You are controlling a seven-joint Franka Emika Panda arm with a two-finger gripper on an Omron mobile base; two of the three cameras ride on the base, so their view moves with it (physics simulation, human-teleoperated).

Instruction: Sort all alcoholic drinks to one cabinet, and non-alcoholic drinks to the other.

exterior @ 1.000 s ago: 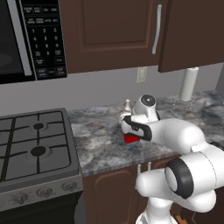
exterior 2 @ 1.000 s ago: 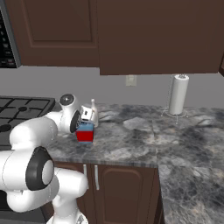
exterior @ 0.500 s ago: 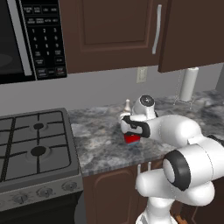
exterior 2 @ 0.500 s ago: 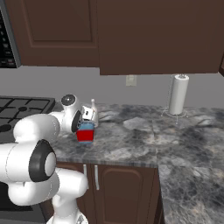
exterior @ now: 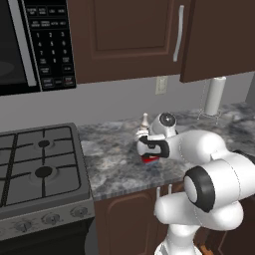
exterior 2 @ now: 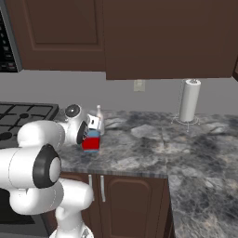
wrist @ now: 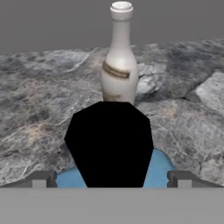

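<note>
Arm lowered a little; open hand (wrist: 112, 177) straddles one blue bottle (exterior 2: 91, 141), one pale bottle (wrist: 119, 65) behind.

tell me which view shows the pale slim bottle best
The hand view: the pale slim bottle stands upright and whole on the counter, behind the blue bottle's black cap. In the left base view the arm hides most of it; in the right one its neck and the right side of its body show.

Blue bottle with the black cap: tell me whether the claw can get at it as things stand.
Probably yes. The claw hangs open just above the blue bottle, a fingertip on each side of its black cap. The pale bottle stands behind it, apart and not in the way.
</note>
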